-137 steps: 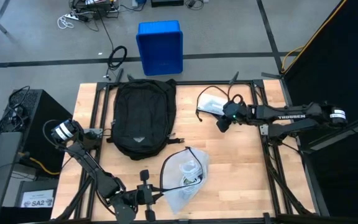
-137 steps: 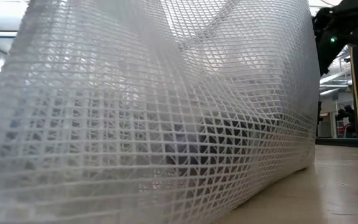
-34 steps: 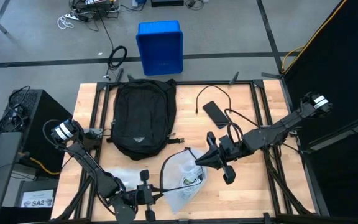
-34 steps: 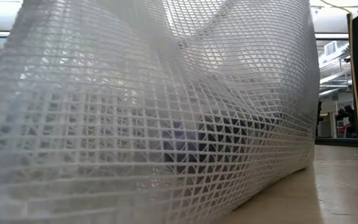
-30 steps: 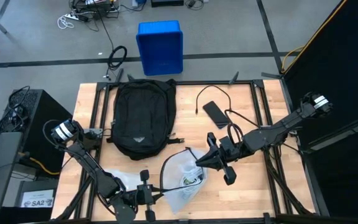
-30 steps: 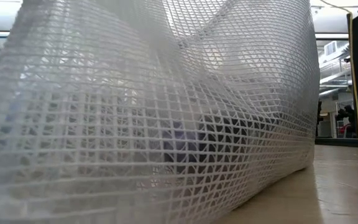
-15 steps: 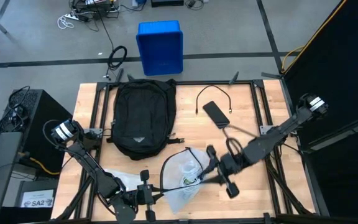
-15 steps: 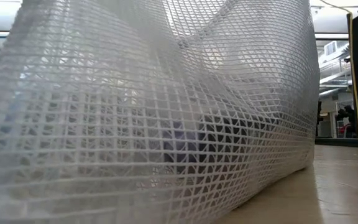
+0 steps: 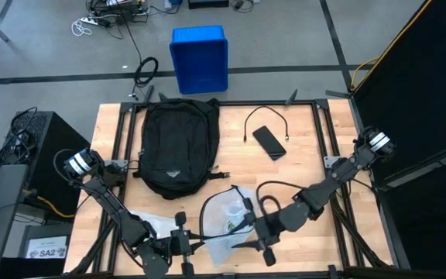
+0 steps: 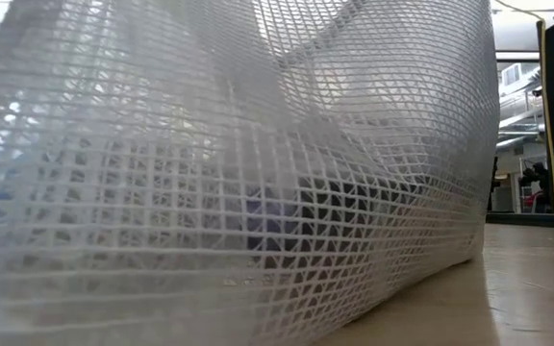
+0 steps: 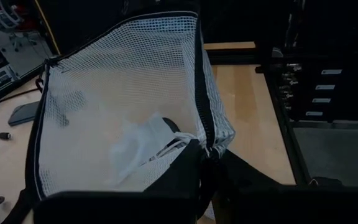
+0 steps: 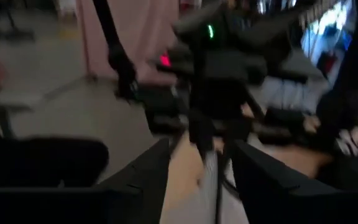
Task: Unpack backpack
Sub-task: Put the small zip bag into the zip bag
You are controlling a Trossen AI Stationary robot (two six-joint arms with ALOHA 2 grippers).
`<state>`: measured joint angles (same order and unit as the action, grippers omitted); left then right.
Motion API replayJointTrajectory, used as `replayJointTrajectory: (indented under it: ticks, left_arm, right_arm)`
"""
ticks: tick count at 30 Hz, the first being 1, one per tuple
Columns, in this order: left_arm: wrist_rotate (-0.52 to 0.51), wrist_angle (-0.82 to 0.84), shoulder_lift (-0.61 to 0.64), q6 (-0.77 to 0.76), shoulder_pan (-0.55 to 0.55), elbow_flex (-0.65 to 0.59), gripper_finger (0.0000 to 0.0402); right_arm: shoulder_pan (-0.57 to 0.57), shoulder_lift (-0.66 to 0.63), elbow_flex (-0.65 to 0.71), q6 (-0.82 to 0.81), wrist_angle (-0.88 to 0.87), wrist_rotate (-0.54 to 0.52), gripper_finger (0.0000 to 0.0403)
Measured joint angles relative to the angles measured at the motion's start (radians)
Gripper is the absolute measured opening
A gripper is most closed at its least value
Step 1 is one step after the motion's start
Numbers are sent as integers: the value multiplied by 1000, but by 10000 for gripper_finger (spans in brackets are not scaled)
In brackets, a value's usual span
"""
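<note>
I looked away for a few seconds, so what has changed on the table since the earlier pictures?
The right tool left the far right corner, where a phone and cable now lie, and swung to the mesh bag. The backpack and left tool, shut on the bag's edge, stayed put.

The left arm is reaching out over the table's left front, its left gripper [image 9: 183,246] closed. The right arm is stretching toward the front edge, its right gripper [image 12: 199,163] showing parted fingers.
</note>
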<state>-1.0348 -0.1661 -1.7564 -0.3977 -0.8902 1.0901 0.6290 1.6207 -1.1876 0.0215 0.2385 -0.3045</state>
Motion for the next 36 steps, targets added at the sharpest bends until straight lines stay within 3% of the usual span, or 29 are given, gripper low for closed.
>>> replayJointTrajectory:
  ticks: [6, 12, 25, 30, 36]
  left_arm:
    - [0, -1, 0, 0, 0, 0, 0]
    - [0, -1, 0, 0, 1, 0, 0]
    - [-4, -1, 0, -6, 20, 0, 33]
    - [-4, 0, 0, -7, 20, 0, 56]
    - [-4, 0, 0, -6, 20, 0, 77]
  right_arm:
    - [-16, -1, -67, -76, -319, -82, 195]
    - [-31, -2, -73, -132, -496, -87, 228]
    - [-5, -3, -118, -161, -505, -48, 172]
    - [6, -6, -182, -134, -499, -45, 186]
    - [-2, -3, -138, -205, -564, -31, 223]
